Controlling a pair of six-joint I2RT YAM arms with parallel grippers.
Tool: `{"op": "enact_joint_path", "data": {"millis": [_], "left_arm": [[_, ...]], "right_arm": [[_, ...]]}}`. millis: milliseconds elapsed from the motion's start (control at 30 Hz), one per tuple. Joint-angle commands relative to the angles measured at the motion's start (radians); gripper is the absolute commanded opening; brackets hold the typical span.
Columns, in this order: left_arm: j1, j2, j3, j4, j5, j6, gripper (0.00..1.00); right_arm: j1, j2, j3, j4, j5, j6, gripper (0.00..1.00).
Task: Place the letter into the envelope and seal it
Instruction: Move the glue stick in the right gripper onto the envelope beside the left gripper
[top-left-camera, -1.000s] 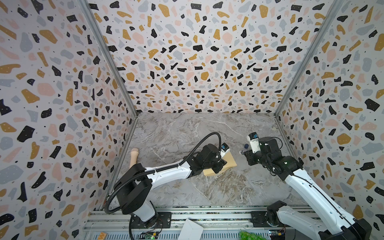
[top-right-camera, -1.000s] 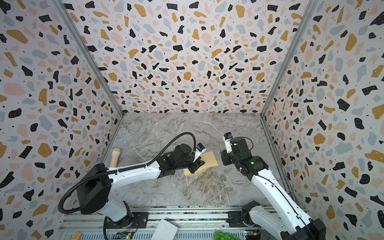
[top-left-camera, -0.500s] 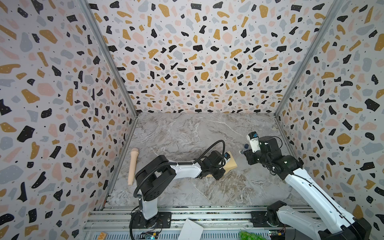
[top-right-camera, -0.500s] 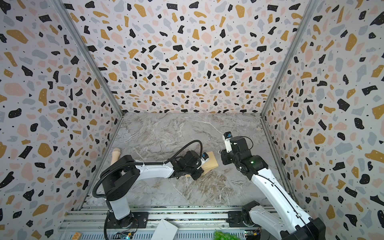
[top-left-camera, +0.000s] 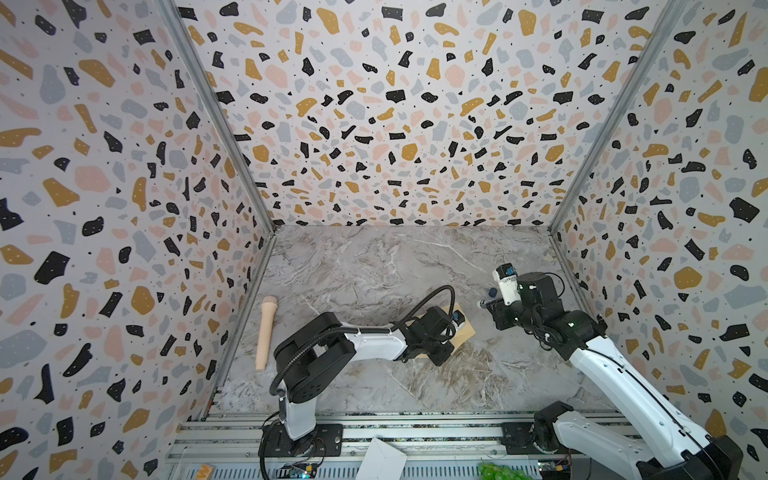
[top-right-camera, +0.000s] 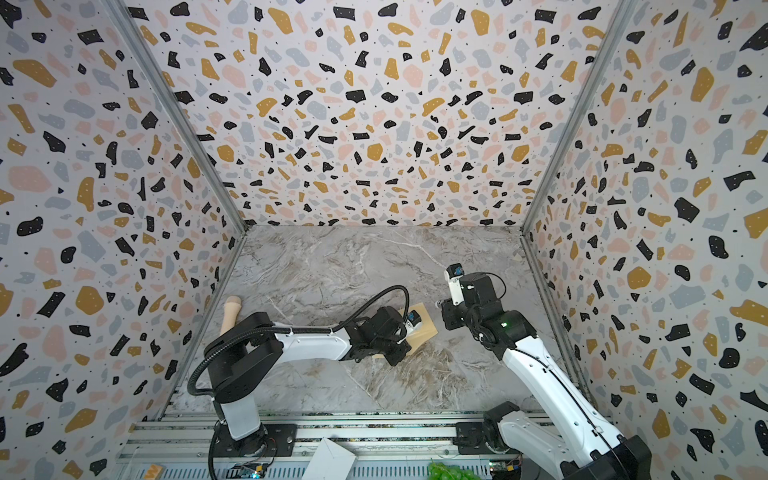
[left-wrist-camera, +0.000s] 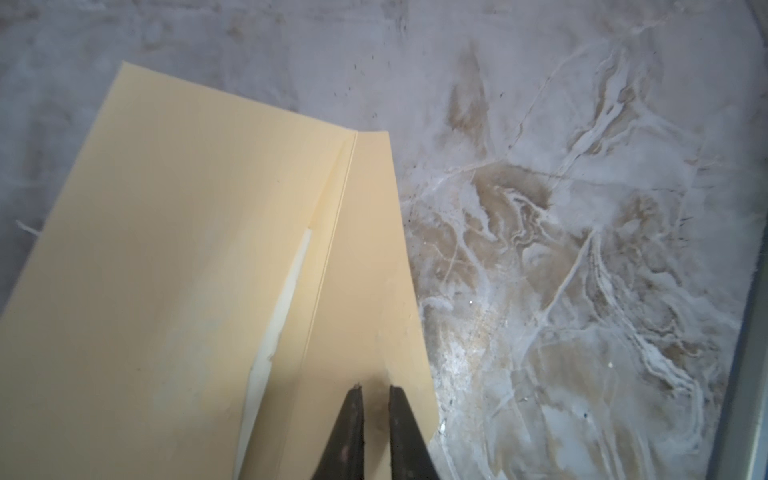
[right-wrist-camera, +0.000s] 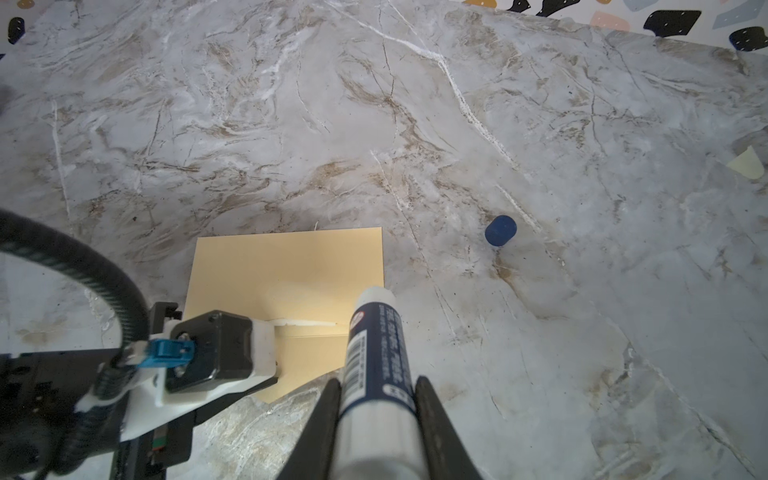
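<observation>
The tan envelope lies flat on the marble floor, flap open toward the front, with a pale strip in the envelope's mouth. In both top views the left wrist covers most of the envelope. My left gripper stands on the flap near its outer edge, its jaws almost together with nothing between them. My right gripper is shut on a blue-and-white glue stick, held well above the envelope's right end. The letter is hidden except for its white edge.
The glue stick's blue cap lies on the floor beyond the right gripper. A beige cylinder rests along the left wall. White folded paper and something green sit on the front rail.
The left arm has folded in toward the middle. Its gripper has come down onto the envelope and its jaws have closed. The right arm and glue stick have not moved.
</observation>
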Motion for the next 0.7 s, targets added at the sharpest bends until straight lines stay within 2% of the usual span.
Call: {"op": "enact_joint_path", "data": {"millis": [0, 133, 300, 500, 667], "left_arm": [[0.005, -0.107, 0.009, 0.036, -0.017, -0.017, 0.17], [0.045, -0.204, -0.051, 0.066, -0.038, -0.045, 0.19], [0.122, -0.288, -0.157, 0.091, -0.056, -0.08, 0.2], [0.197, -0.296, -0.253, 0.135, -0.027, -0.143, 0.18], [0.22, -0.256, -0.289, 0.159, -0.03, -0.174, 0.15]], "right_arm": [[0.002, -0.012, 0.046, -0.021, -0.018, -0.014, 0.0], [0.02, 0.008, 0.065, -0.029, -0.032, -0.015, 0.0], [0.103, 0.068, 0.105, -0.041, 0.01, -0.02, 0.0], [0.204, 0.188, 0.177, -0.09, 0.049, -0.027, 0.0], [0.265, 0.272, 0.22, -0.116, 0.056, -0.028, 0.0]]}}
